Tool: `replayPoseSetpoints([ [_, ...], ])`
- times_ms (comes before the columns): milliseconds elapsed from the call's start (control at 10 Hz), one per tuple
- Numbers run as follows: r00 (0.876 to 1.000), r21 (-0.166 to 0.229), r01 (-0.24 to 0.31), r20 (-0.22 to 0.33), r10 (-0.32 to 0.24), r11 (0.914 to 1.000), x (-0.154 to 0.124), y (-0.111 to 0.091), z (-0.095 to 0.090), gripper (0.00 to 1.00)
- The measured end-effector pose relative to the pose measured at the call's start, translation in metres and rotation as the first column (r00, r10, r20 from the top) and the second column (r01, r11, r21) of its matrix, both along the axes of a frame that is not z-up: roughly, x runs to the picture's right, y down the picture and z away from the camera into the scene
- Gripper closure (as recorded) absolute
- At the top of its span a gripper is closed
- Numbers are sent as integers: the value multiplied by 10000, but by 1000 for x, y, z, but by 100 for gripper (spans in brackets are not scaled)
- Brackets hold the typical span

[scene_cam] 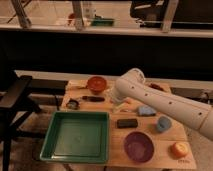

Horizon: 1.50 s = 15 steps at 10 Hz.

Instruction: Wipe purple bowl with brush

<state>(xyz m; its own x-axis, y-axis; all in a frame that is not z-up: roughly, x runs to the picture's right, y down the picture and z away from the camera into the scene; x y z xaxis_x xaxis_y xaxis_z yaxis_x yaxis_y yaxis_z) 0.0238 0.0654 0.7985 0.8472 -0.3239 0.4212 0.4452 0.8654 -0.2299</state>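
Presently, gripper: jaws spread, low over the middle of the bench, largely masked by the wrist.

Arm: smooth white tube, bent at a rounded elbow above the back of the bench. It slopes down and away to the right edge of the view.

Brush: slim black handle, flat on the wood just left of the gripper. Whether the two touch cannot be told.

Red-brown bowl: small, round, behind the brush.

Black block: flat, rectangular, near the gripper on the front side.

Light-blue cup: small, matte, right of the block.

Purple bowl: wide, shallow, round, matte, at the front edge, well apart from the brush.

Green tray: rectangular, raised rim, front left.

Orange item: rounded, front right corner.
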Motion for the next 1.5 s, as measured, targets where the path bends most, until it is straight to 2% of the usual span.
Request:
replayPoseSetpoints([
  [300, 9991, 227, -94, 420, 84, 9997, -11, -12, 14, 20],
  [600, 9974, 246, -239, 680, 222, 9994, -16, -21, 31, 20],
  [1500, 9923, 236, -315, 1206, 285, 9992, -49, -23, 64, 20],
])
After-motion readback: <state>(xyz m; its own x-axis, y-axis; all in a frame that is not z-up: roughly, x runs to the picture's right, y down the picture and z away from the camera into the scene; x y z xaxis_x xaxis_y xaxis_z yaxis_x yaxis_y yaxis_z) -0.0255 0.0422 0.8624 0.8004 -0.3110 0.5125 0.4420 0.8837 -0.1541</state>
